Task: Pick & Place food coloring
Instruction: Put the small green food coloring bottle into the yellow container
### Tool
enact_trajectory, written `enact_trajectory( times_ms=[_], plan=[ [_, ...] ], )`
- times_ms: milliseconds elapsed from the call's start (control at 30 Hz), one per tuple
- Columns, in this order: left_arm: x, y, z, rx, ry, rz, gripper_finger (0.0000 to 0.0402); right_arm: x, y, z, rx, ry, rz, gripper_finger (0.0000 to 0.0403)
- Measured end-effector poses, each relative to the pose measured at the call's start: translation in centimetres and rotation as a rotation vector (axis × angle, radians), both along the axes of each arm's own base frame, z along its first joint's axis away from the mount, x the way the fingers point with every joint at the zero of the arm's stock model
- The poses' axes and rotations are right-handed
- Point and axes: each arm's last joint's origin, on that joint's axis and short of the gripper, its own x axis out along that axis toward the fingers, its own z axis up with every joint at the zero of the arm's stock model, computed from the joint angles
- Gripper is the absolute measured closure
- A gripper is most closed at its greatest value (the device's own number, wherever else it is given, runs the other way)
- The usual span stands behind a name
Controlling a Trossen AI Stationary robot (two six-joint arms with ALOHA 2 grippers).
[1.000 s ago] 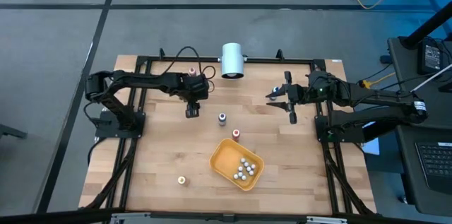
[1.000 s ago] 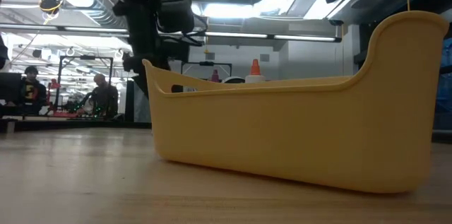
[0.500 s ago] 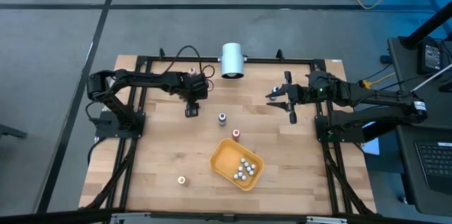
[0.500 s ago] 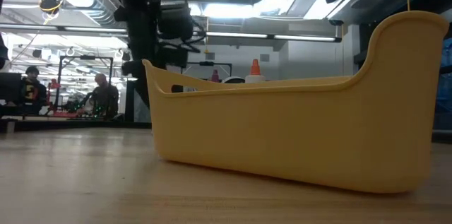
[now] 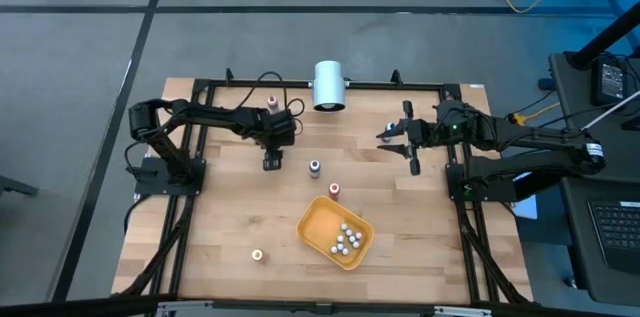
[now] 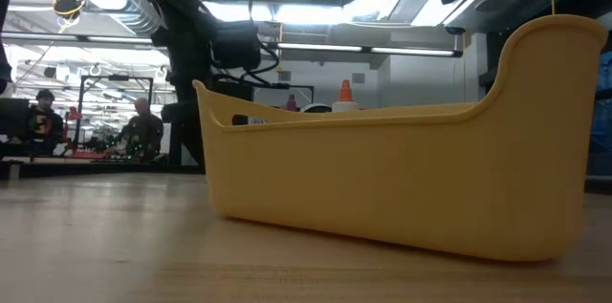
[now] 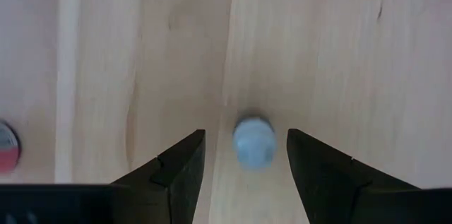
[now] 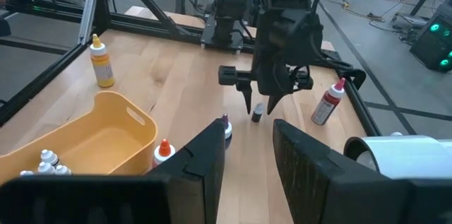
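Observation:
Small food coloring bottles stand on their bases on the wooden table. My left gripper [image 5: 270, 160] points down, open, its fingers on either side of a pale-blue-capped bottle [image 7: 253, 141] without touching it; the right wrist view shows that bottle [image 8: 258, 114] below the gripper [image 8: 261, 107]. Other bottles: a dark-topped one [image 5: 315, 167], a red-topped one [image 5: 334, 190], a yellow one [image 5: 257, 255], a pink one [image 5: 272, 103] and a blue one [image 5: 390, 125]. Several whitish-topped bottles [image 5: 346, 240] lie in the orange tray [image 5: 318, 219]. My right gripper [image 5: 402, 149] waits, open, near the table's right side.
A big white cylinder [image 5: 328, 84] lies at the far edge. A black frame [image 5: 200, 85] runs around the table. The tray [image 6: 402, 183] fills the low view, hiding most of the table behind it. People sit in the room beyond [image 6: 134, 131].
My left gripper has come down toward the table over the pale-blue-capped bottle and has stayed open. My right arm has kept still.

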Motion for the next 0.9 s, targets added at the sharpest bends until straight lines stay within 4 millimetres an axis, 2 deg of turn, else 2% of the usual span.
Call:
enact_trajectory(
  times_ms=[533,700,900],
  plan=[
    [0.2,0.21,0.08,0.021,-0.022,0.008,0.0209,0.0,0.0,0.0,0.0,0.0,0.0,0.028],
    [0.2,0.21,0.08,0.018,-0.024,0.015,0.0238,0.0,0.0,0.0,0.0,0.0,0.0,0.028],
    [0.21,0.17,0.08,0.001,-0.029,0.028,0.0292,0.0,0.0,0.0,0.0,0.0,0.0,0.028]
  ],
)
